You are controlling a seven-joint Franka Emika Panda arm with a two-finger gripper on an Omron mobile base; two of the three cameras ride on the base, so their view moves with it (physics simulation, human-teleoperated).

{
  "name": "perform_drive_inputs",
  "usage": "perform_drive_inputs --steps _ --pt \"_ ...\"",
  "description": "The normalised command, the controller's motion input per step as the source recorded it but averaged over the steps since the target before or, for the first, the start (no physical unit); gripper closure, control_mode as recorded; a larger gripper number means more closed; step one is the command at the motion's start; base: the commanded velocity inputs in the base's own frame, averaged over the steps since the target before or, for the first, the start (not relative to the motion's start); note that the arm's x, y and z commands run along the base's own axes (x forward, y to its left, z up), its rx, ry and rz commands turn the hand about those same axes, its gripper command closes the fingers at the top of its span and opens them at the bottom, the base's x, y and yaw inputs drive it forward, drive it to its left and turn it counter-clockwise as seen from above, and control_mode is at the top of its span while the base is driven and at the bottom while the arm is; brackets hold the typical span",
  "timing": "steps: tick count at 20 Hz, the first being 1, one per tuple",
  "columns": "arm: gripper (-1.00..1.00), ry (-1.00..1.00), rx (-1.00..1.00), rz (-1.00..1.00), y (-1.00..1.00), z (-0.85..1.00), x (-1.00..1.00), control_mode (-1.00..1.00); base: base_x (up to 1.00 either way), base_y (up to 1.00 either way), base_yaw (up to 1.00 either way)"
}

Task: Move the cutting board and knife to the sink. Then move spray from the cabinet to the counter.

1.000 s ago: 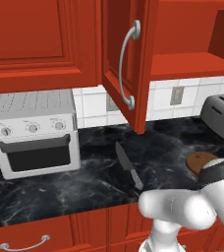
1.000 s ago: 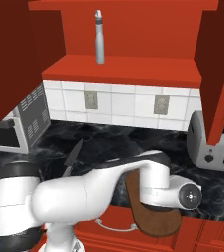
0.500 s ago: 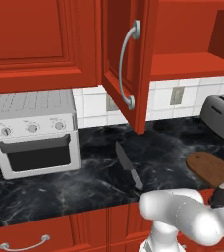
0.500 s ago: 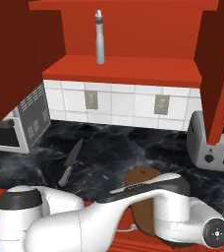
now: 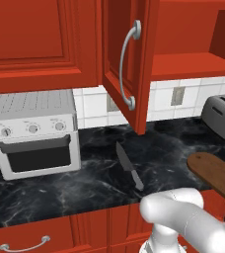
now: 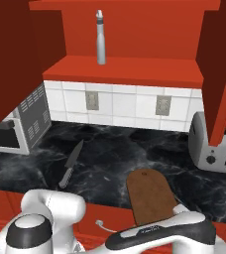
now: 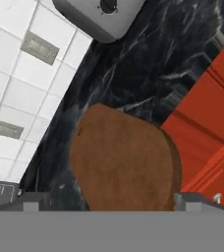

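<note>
Two task things lie on the black counter (image 5: 94, 183) in front of you: the cutting board (image 6: 149, 196) and the knife (image 5: 129, 165). In the left base view, you see the knife in the middle of the frame, flat on the counter, blade pointing back toward the tiled wall. The cutting board sits at the right edge of that frame, well apart from the knife, and one end sticks out over the front edge of the counter. In the right base view, the board is at the lower middle and the knife is to its left.

Your end effector (image 7: 104, 209) is spread wide and grips nothing. In the hand view, its two dark tips show at the bottom, one on each side of the brown board, which sits just above them.

Look at the top of the right base view: the spray (image 6: 100, 37) stands upright on the red shelf of the open cabinet (image 6: 130, 69). A toaster (image 6: 215, 146) sits at the right, and a toaster oven (image 5: 33, 131) at the left of the left base view.
</note>
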Motion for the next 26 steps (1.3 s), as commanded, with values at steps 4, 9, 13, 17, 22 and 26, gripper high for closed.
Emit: perform_drive_inputs --steps 4,9,13,17,22,26 --pt "-1.0 0.0 0.32 0.0 0.0 -0.2 0.0 -1.0 0.0 0.0 0.0" --pt "-1.0 0.0 0.26 0.0 0.0 -0.5 0.0 -1.0 0.0 0.0 0.0" --pt "-1.0 0.0 0.14 0.0 0.0 -0.51 0.05 -1.0 0.0 0.0 0.0" --pt "-1.0 0.0 0.08 0.0 0.0 -0.24 0.37 -1.0 0.0 0.0 0.0" --pt "-1.0 0.0 0.05 0.0 0.0 -0.21 0.5 -1.0 0.0 0.0 0.0" --pt "-1.0 0.0 0.07 0.0 -0.01 -0.35 0.26 -1.0 0.0 0.0 0.0"
